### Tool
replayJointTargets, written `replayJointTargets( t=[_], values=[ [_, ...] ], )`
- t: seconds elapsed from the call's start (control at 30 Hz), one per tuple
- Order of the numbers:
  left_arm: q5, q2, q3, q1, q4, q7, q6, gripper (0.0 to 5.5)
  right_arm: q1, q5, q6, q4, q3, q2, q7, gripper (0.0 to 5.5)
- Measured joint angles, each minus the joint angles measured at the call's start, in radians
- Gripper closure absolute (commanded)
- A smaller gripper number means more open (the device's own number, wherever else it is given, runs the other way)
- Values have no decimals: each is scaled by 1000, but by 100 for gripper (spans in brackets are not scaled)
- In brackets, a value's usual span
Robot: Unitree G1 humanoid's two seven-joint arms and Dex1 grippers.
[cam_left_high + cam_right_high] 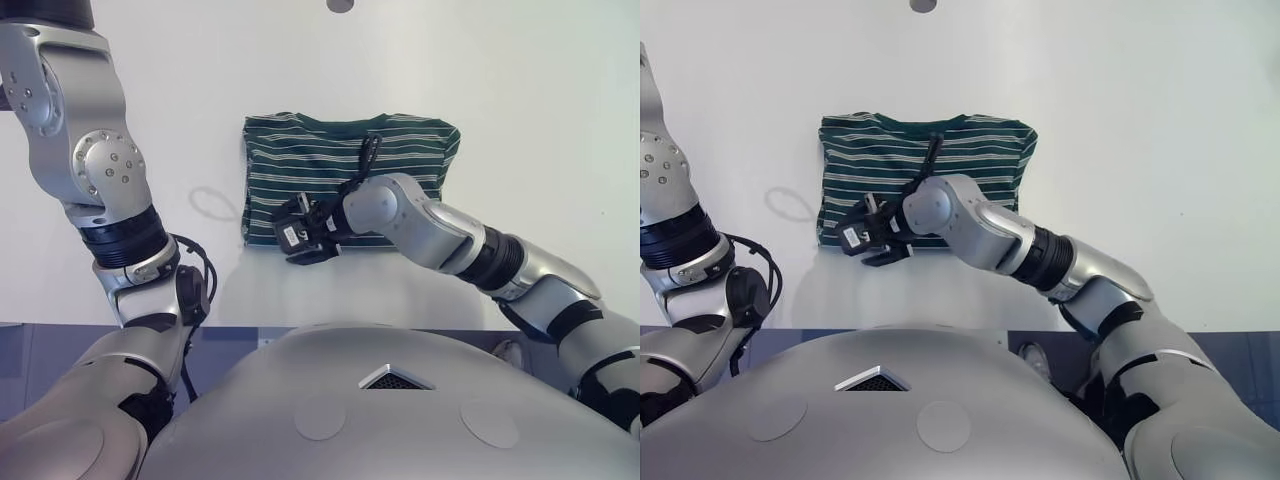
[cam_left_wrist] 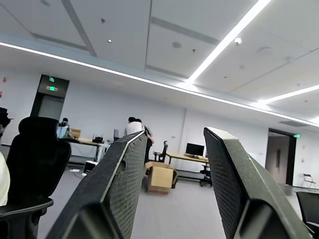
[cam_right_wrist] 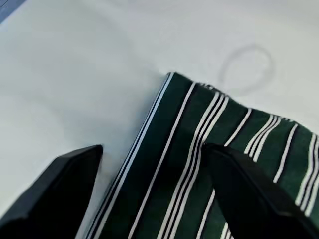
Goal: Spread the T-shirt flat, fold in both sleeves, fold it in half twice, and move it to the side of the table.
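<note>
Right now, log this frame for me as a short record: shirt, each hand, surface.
T-shirt: green with white stripes, folded into a rectangle, collar at the far edge
Right hand: open, at the shirt's near left corner, fingers straddling its edge
Left hand: open, empty, raised and aimed into the room
Table: white, shirt lying on it
</note>
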Motion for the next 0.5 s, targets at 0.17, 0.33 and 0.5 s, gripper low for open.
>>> replayJointTargets(
  t=[0.17,0.33,0.5],
  values=[
    [3,-7,1,-1,0,-2,0,339,27,85,-254,-103,-67,-343,261,173],
    [25,-5,4,-3,-17,-9,3,339,198,247,-336,-133,-239,-589,364,173],
    [26,-19,-19,-3,-32,-28,10,339,138,601,-32,-147,-494,-114,-31,173]
  ],
)
